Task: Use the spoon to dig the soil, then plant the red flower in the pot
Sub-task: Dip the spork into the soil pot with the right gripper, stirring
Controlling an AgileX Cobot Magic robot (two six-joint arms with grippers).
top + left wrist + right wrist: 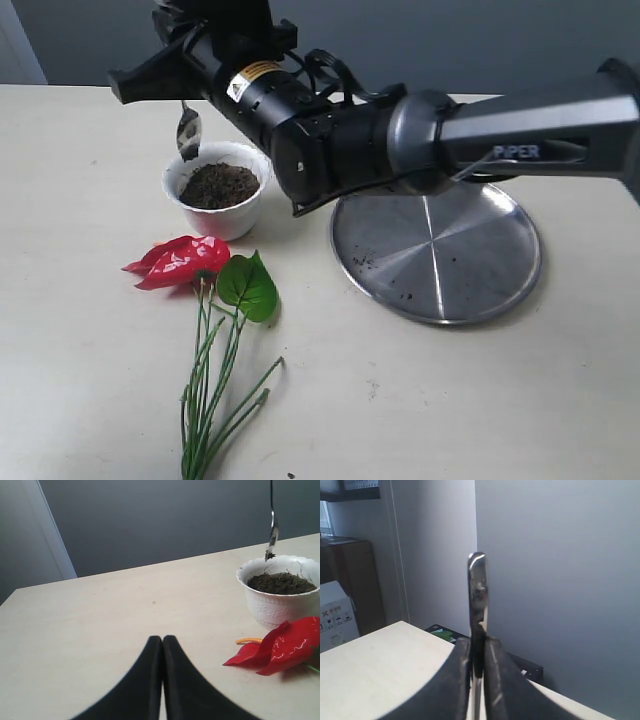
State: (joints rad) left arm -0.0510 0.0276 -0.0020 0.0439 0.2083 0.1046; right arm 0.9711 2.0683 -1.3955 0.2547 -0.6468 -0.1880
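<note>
I take the pot (218, 200) as my landmark: it stands filled nearly to its scalloped rim with dark, crumbly soil (218, 185). The spoon (187, 131) hangs bowl-down just above the pot's far rim, with a few crumbs clinging to its tip in the left wrist view. My right gripper (477, 652) has its fingers clamped on the spoon's thin handle, and that arm reaches across from the plate side. The handle is slim, smooth metal, so I judge it could twist in the pads if the soil resists; I would dig shallow and gently.

The red flower (180, 261) lies flat on the table (90, 380) just in front of the pot, its glossy petal close to the pot's base, the green leaf (247, 285) beside it and the long stems (210, 400) trailing away from the pot. It looks light and floppy; I judge the bundled stems are the place to take hold, not the slippery petal. My left gripper (162, 645) hangs still well above the table near the flower, fingers together and holding nothing.

A round steel plate (500, 290) sits beside the pot, with specks of soil on it.
</note>
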